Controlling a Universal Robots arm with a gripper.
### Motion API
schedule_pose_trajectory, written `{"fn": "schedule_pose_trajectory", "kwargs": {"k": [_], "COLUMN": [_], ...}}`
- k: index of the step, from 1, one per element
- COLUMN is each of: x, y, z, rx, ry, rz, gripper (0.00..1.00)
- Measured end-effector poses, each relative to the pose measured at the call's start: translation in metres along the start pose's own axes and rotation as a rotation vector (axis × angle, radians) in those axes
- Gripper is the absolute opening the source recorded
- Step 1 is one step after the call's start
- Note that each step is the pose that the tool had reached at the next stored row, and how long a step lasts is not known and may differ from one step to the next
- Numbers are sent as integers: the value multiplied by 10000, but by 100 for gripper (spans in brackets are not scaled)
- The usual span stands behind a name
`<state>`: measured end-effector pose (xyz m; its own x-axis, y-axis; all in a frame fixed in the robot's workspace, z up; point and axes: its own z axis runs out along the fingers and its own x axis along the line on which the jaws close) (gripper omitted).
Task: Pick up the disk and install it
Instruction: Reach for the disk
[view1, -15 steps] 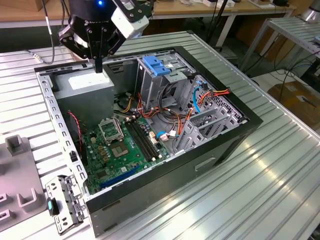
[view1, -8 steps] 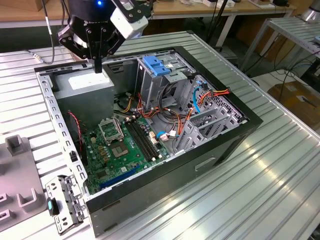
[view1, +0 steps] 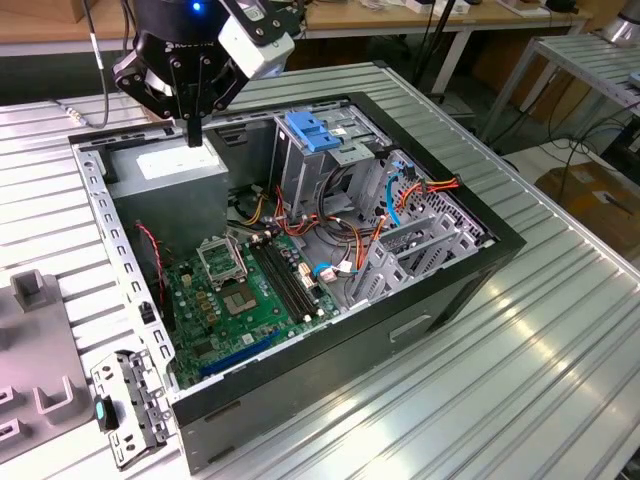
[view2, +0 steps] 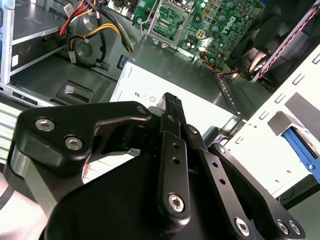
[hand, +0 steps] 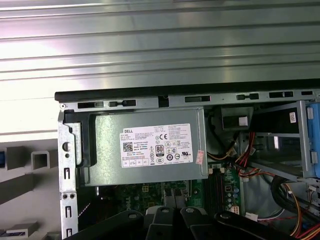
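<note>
Black metal claw (view1: 193, 135) hangs with its fingers pressed together, gripping nothing, just above the grey power-supply box (hand: 145, 150). The box's white sticker (hand: 162, 146) carries small print and certification marks. Where the disk lies I cannot tell; a blue edge (view2: 300, 145) shows outside the case wall.

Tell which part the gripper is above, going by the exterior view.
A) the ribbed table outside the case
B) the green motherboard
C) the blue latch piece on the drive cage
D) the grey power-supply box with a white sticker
D: in the exterior view the gripper hangs above the grey power-supply box in the corner of the open case, and the first wrist view looks down onto its white sticker.
</note>
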<state>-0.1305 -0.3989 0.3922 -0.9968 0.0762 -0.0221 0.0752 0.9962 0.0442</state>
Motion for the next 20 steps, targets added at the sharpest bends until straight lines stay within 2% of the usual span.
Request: {"fn": "schedule_pose_trajectory", "kwargs": {"k": [8,16,20], "x": [4,146,186], "y": [0,-11,-14], "z": [0,-3,-3], "rx": [0,-1,-1], "ry": [0,2,9], "rz": [0,0,0], "gripper": [11,11,11]}}
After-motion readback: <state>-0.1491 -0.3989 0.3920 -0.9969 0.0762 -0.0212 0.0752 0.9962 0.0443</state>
